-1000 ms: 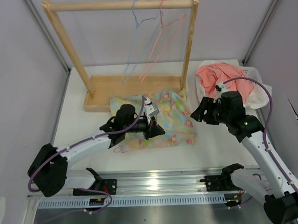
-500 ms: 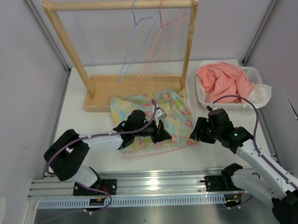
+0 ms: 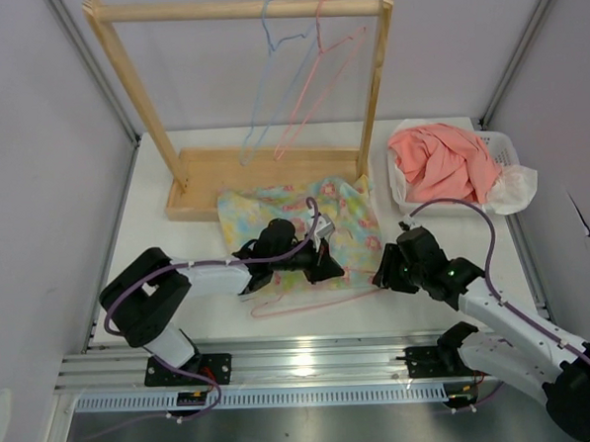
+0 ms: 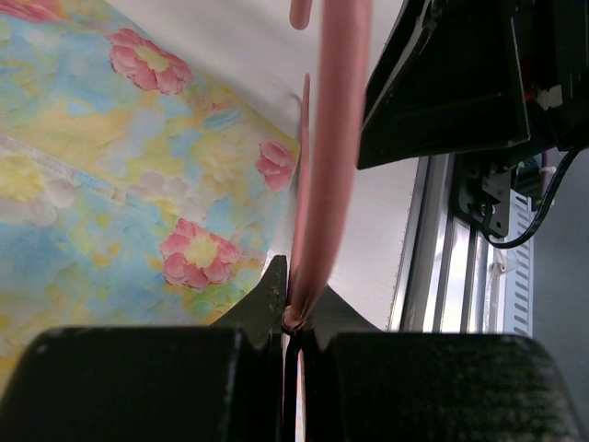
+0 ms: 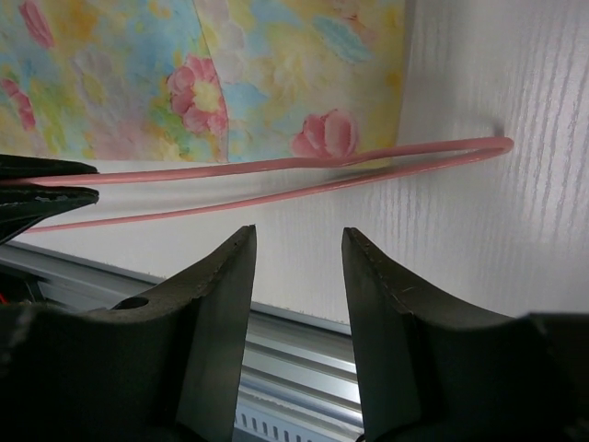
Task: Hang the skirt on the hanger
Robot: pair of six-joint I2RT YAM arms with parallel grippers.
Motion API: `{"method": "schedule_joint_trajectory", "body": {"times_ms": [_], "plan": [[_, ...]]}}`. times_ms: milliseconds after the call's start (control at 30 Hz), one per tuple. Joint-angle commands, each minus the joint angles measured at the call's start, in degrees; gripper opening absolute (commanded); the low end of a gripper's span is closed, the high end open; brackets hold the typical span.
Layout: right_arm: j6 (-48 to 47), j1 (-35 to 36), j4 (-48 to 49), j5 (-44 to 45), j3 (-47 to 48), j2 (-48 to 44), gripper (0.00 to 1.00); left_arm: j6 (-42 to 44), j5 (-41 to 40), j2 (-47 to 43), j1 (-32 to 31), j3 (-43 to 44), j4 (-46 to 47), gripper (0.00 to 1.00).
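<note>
Since a second ago my left gripper has slid a bit right and nearer. My right gripper has dropped from up by the basket to just above the table.

Going left to right: my left arm lies low across the table, reaching in over the near part of the skirt. In the left wrist view the left gripper is clamped tight on the hanger, and the pink wire runs straight out from between the closed fingers.

The skirt is spread flat on the table in the middle, just near of the wooden rack. It's not on the hanger.

The hanger is held up over the skirt's near edge, close to the near edge of the table. In the right wrist view the hanger has its two wires meeting in a rounded tip. That tip pokes out past the near right corner of the skirt over bare table.

The right gripper sits just near of that end with its fingers about half open, holding nothing. It's not touching the table.

Far right, the basket holds the coral garment, well apart from both grippers.
</note>
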Motion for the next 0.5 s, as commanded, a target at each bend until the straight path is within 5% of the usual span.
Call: {"method": "schedule_joint_trajectory", "body": {"times_ms": [0, 467], "plan": [[1.67, 1.0, 5.19, 2.91, -2.01, 1.35, 0.48, 1.97, -3.45, 2.92, -0.53, 4.64, -6.19, 0.0], [0.61, 1.61, 12.13, 7.83, -4.3, 7.58, 0.47, 5.75, -4.85, 8.91, -0.35, 8.87, -16.06, 0.0]]}}
